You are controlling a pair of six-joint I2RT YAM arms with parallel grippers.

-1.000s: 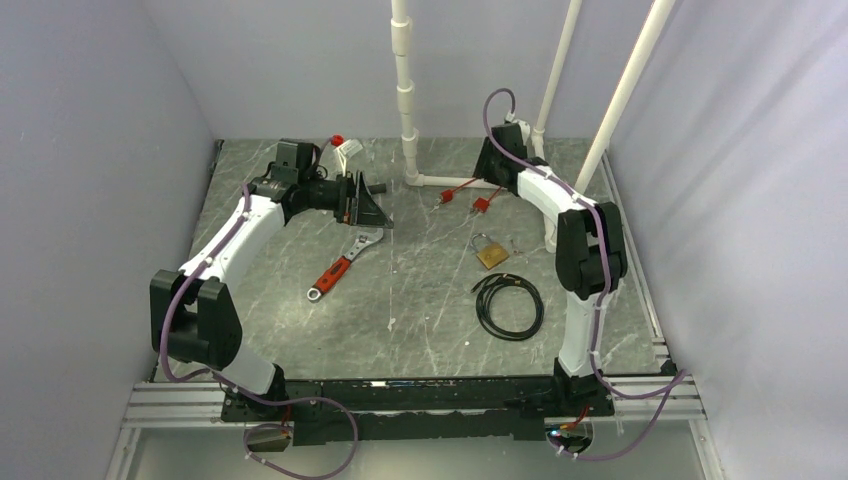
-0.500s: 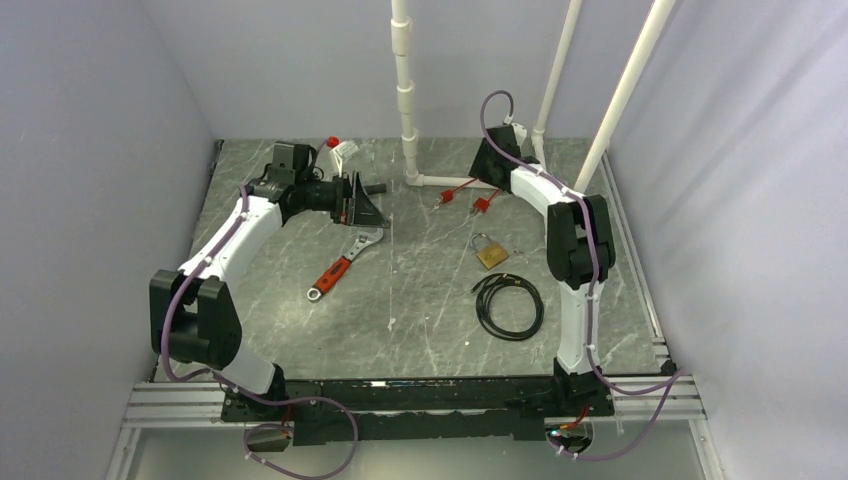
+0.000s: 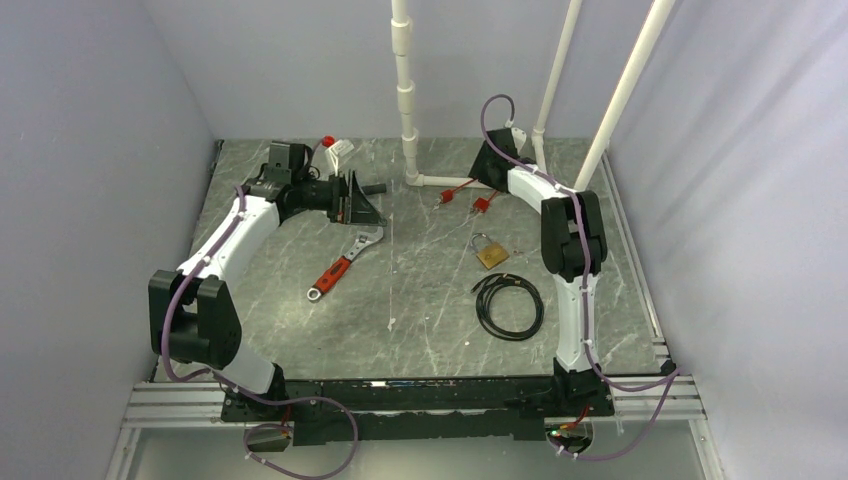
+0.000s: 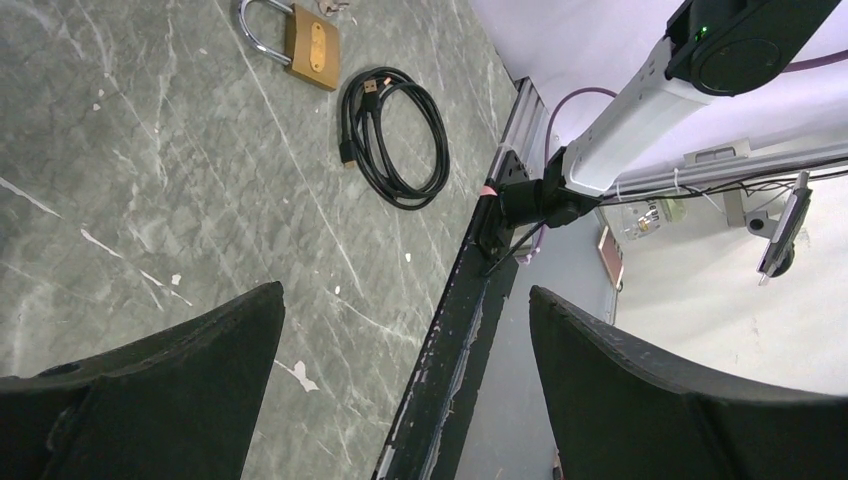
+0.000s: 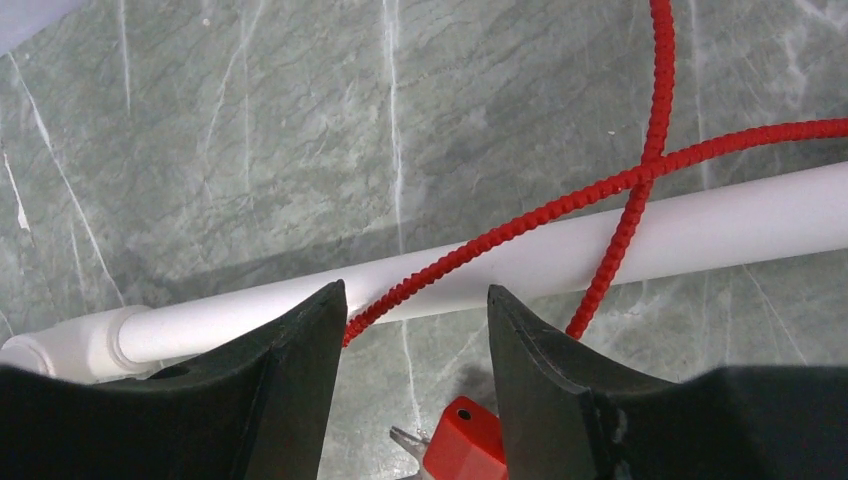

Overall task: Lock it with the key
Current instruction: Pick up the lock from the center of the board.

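Note:
A brass padlock (image 3: 490,252) lies on the marble table right of centre, shackle pointing back; the left wrist view shows it too (image 4: 310,45). Two red key heads (image 3: 482,205) on red coiled cords (image 5: 640,180) lie in front of the white pipe (image 5: 620,245). My right gripper (image 3: 488,183) hangs over them, open. One red key head (image 5: 462,440) lies below the gap between its jaws (image 5: 413,300), touching neither. My left gripper (image 3: 372,208) is open and empty at the back left, held sideways above the table (image 4: 405,295).
A coiled black cable (image 3: 508,305) lies in front of the padlock, also in the left wrist view (image 4: 395,135). A red-handled wrench (image 3: 342,265) lies left of centre. White pipes (image 3: 405,100) stand at the back. A white tagged part of my left gripper sits at the back left.
My right arm's elbow has swung left and the wrist has come down a little over the red keys. My left gripper has drifted slightly back and left.

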